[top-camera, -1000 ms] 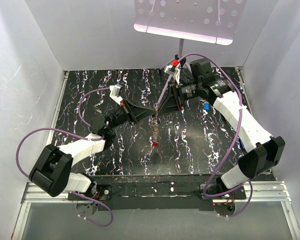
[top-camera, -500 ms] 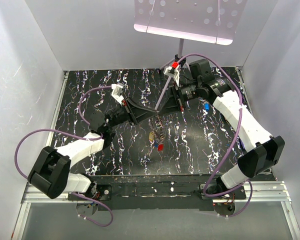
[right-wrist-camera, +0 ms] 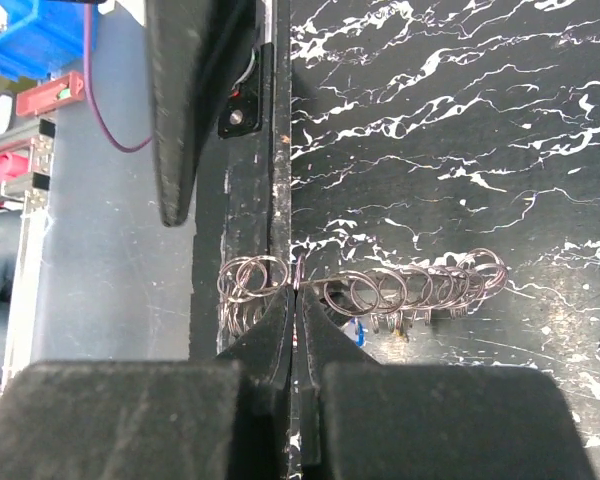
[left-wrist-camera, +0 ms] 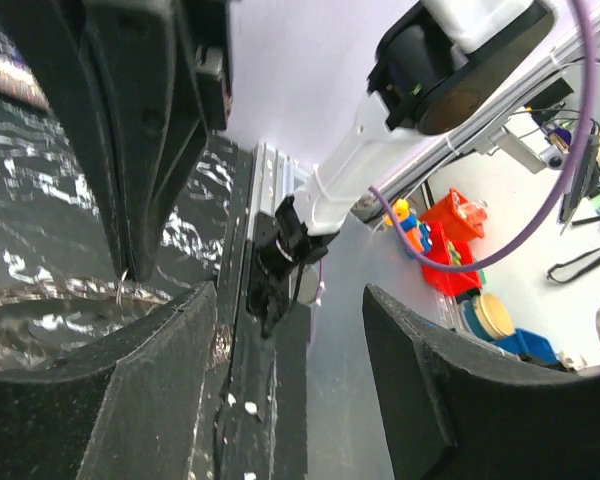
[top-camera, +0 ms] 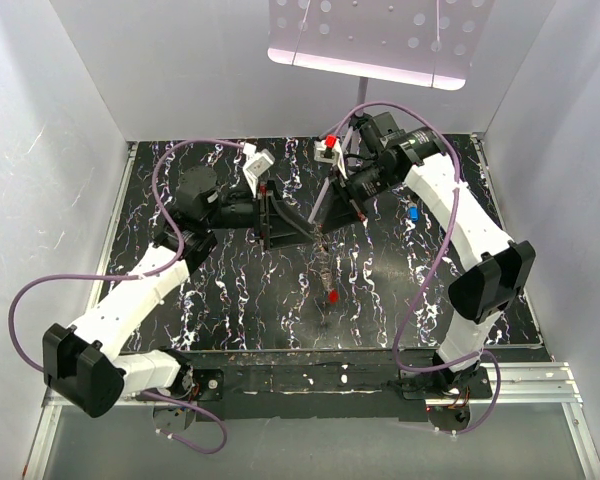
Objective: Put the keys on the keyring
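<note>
While the right gripper (right-wrist-camera: 296, 300) has its two black fingers pressed together on a thin grey metal keyring (right-wrist-camera: 380, 290) made of linked coils, the left gripper (left-wrist-camera: 290, 400) stands spread, with nothing between its dark fingers (left-wrist-camera: 140, 390).

In the right wrist view the keyring runs as a row of overlapping loops across the pinch point. A few loops lie on one side of the fingertips and a longer run on the other, above the black, white-veined, marble-patterned table (right-wrist-camera: 460, 120). One finger of the left gripper shows there too, near the short end of the loops but apart from them.

From above, the keyring hangs as a slim strand from where the two grippers meet over the middle of the table. Its lower end carries a small red piece (top-camera: 331, 297), and I cannot tell whether that piece touches the surface.

Well apart on the right side of the table, beside the right arm, lies a small blue-headed key (top-camera: 413, 213), too small for its blade to be made out.
</note>
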Robot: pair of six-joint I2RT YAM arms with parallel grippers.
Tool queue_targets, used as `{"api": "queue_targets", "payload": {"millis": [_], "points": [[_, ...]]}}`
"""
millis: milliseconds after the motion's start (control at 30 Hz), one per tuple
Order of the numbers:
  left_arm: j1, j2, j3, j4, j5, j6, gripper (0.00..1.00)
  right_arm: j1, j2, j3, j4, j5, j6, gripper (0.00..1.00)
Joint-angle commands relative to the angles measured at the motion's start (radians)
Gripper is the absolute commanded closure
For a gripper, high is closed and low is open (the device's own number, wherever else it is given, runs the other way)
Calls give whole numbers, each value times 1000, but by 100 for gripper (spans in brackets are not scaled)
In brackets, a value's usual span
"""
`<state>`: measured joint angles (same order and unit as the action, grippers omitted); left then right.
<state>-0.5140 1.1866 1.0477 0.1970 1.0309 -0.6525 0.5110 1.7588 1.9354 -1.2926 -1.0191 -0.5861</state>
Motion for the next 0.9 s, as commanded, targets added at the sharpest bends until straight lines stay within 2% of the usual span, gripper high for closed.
{"api": "queue_targets", "payload": {"millis": [0,433,667,867], "points": [[-1,33,43,-254,63,149,42,6,7,48,-301,-36,-136,99],[-17,36,72,-323,-60,390,48,32,2,5,-304,-62,-161,99],[-18,70,94,-330,-51,425,57,38,4,0,-303,-73,-159,99],[-32,91,103,-341,-40,438,69,43,10,5,-303,-81,-159,99]]}}
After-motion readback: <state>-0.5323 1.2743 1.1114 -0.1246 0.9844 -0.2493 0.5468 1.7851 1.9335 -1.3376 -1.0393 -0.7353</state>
